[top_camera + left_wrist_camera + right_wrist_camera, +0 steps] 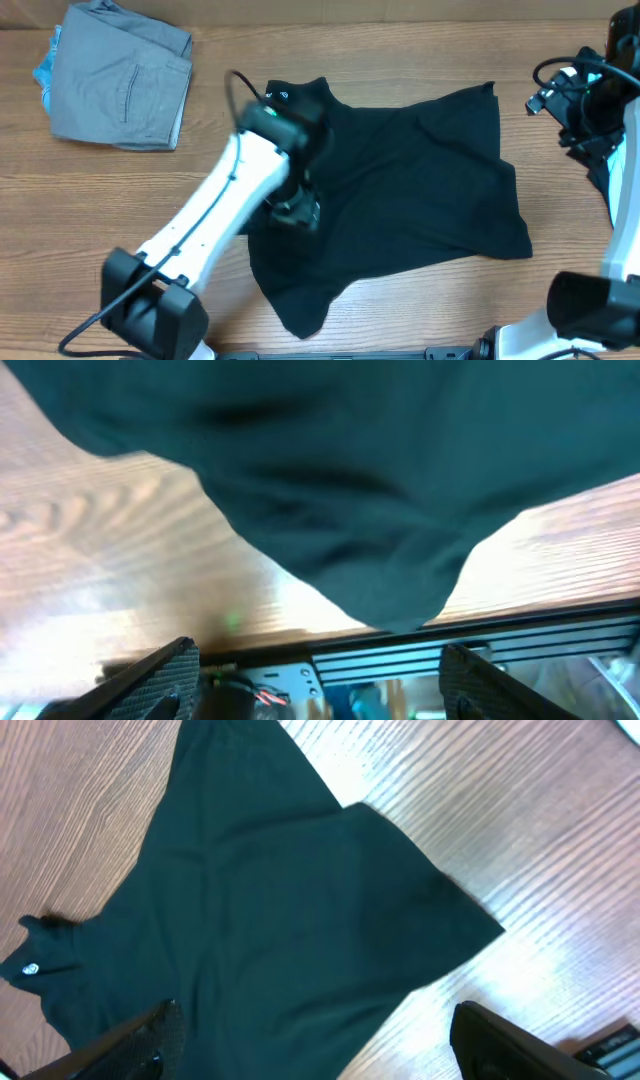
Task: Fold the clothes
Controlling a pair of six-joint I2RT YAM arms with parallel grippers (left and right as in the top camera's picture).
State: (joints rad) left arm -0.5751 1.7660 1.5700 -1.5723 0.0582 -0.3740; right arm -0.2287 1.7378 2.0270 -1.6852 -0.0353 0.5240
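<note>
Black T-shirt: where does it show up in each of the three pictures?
Overhead: black T-shirt spread across the middle.
Left wrist: it fills the top, one corner pointing down.
Right wrist: it covers the centre and left.
Shared landmark: white logo, overhead and right wrist only.

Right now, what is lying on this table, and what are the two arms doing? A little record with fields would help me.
main garment: black fabric T-shirt, spread out, rumpled, not yet folded
mark: small white round logo near its collar
other clothes: grey folded garment at the far left, apart from the T-shirt
surface: wooden table
left gripper: open, over the T-shirt, holding nothing
right gripper: open, holding nothing, at the T-shirt's right side
</note>
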